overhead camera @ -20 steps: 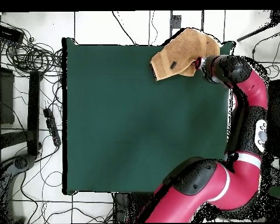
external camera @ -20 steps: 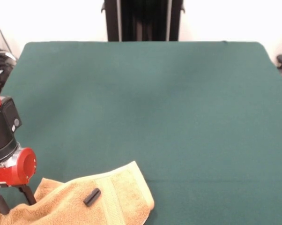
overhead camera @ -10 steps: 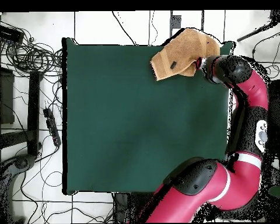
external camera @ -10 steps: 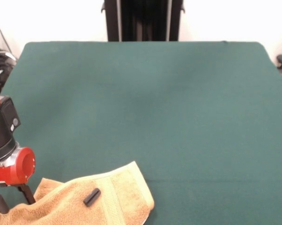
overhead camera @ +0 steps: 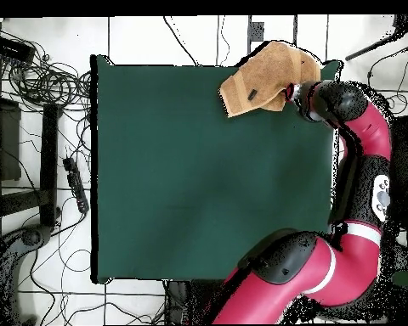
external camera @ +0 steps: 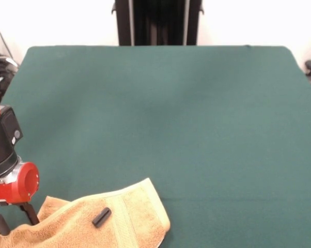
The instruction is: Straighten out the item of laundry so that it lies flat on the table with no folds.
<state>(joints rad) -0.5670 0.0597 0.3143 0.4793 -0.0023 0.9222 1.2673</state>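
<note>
The item of laundry (external camera: 67,227) is a golden-orange terry towel, rumpled at the table's (external camera: 171,113) near left corner in the front view. Part of it runs out of the picture, and its ribbed band faces right. A small black cylinder (external camera: 101,217) lies on it. My gripper (external camera: 18,227) stands at the towel's left edge, its two dark fingers (external camera: 30,214) apart and reaching down to the cloth. From overhead, the towel (overhead camera: 263,81) hangs over the table's (overhead camera: 190,187) top edge, with the gripper (overhead camera: 290,92) at its right side.
The red and black arm (overhead camera: 360,170) runs along the table's right edge in the overhead view. Cables and stands (overhead camera: 37,127) lie on the floor to the left of the table. Beyond the towel stretches open green cloth.
</note>
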